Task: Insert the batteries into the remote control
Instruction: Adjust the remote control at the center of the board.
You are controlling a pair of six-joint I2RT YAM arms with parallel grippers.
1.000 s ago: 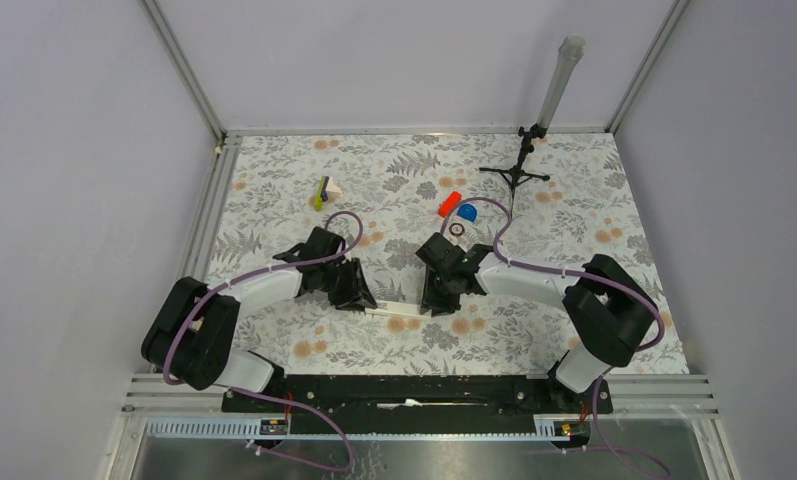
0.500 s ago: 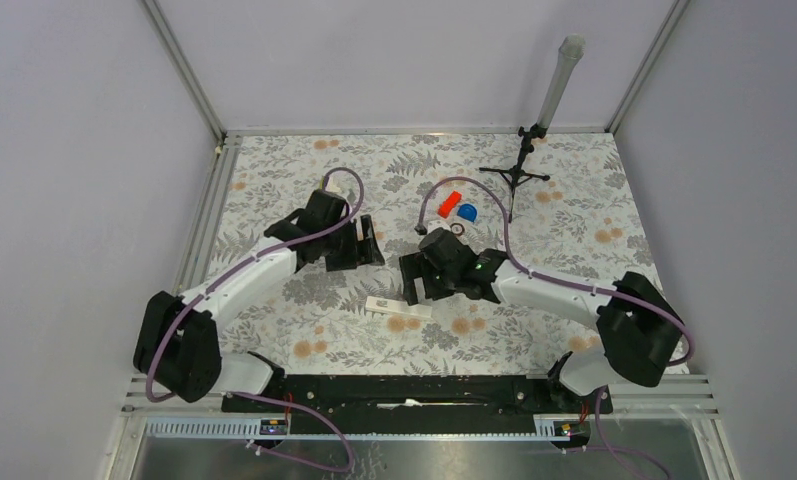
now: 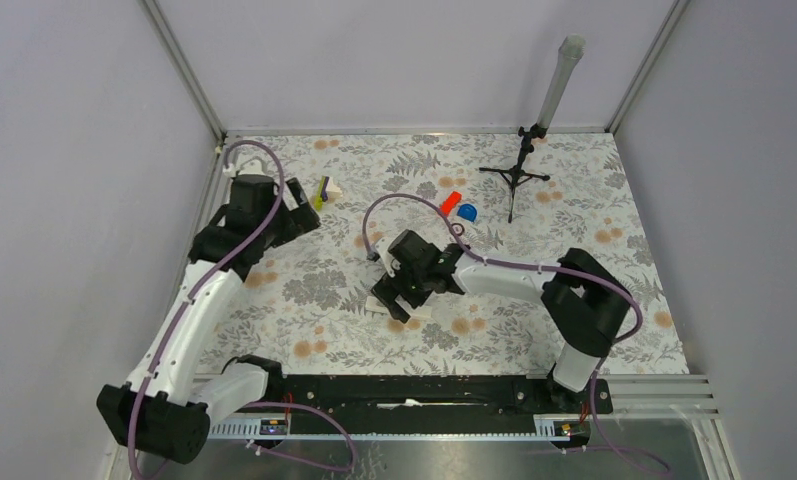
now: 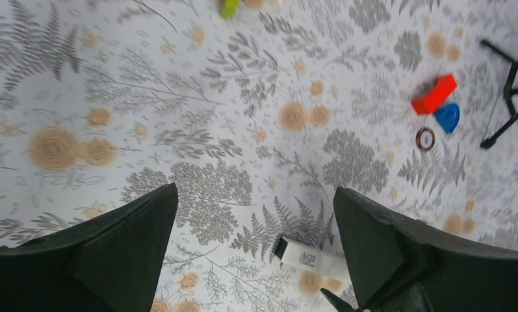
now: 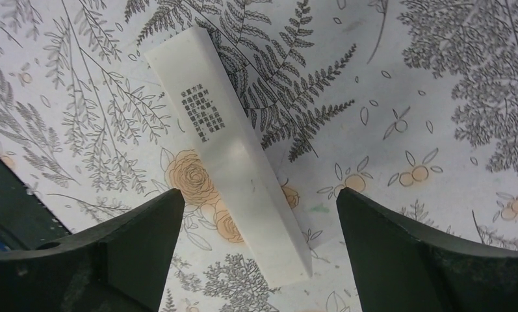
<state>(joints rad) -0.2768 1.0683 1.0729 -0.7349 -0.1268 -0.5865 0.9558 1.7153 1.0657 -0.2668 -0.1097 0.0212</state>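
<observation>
White remote control (image 5: pixel 236 162) lies free beneath wide-spread right pincer (image 5: pixel 255 211) (left pincer (image 4: pixel 253 208) likewise spread).

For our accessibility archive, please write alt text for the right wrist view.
A slim white plastic remote control bar, printed with small dark text, lies diagonally on the floral-patterned table, between the two black fingers of the open right gripper.

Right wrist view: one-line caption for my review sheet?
Open right gripper poised over the white remote control, printed label up, on the floral table cover.
</observation>
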